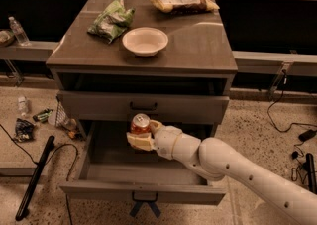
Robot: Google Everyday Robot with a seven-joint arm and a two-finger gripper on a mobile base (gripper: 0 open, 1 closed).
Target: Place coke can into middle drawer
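Camera view, the only one: a grey cabinet [198, 40] is seen from above and in front, filling the centre of the frame. On its top a white bowl [145, 41] is set left of centre, with a green snack bag [111, 19] just beside it to the upper left and a brown snack bag [181, 0] at the far edge, well apart from the bowl. Below the top an open slot is noted, then a closed drawer front [143, 106] with a dark bar handle. The middle drawer [124, 164] beneath it is pulled out toward the lower frame, and its deep tray is exposed. A white arm [237, 169] is reached in from the lower right corner. The gripper [145, 135] is positioned over the rear part of the tray, just under the closed drawer front and slightly left of centre. It is clenched on the coke can [140, 124], with pale fingers [138, 142] wrapped under and beside the can. The can is held upright, silver top up, inside the drawer's outline; whether its base touches the tray floor cannot be told. At the left edge of the frame a water bottle [19, 30] is stood on a ledge, and a black rod [34, 177] is laid on the speckled floor at lower left. A dark cable [282, 115] is trailed across the floor at right.
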